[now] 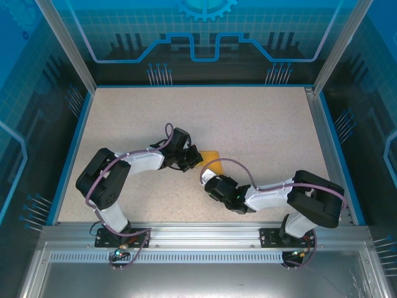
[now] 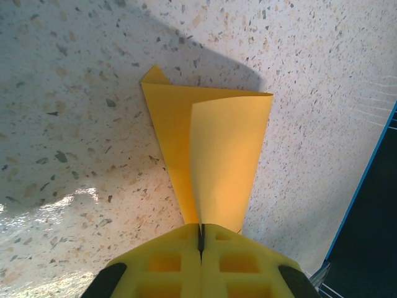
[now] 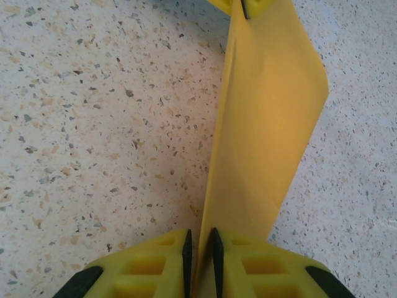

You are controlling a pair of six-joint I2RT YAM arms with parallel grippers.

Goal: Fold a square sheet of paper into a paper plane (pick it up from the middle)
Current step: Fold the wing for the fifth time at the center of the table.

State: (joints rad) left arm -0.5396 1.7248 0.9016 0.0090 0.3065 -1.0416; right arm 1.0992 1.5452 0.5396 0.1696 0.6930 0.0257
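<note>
The square sheet of paper (image 1: 211, 159) is orange-yellow and folded into a long band, held off the table between my two grippers. My left gripper (image 2: 200, 239) is shut on one end of it, and a folded flap (image 2: 226, 155) fans out ahead of its jaws. In the right wrist view the sheet (image 3: 273, 124) runs from my left gripper's yellow tips (image 3: 245, 7) at the top edge down into my right gripper (image 3: 200, 245). The right jaws stand a narrow slit apart around the paper's lower edge, with a thin gap on the left side.
The speckled table (image 1: 260, 124) is ringed by a blue rim (image 1: 325, 143) and dark walls with blue patterns. Both arms reach in from the near edge and meet near the table's middle, left (image 1: 142, 160) and right (image 1: 267, 194).
</note>
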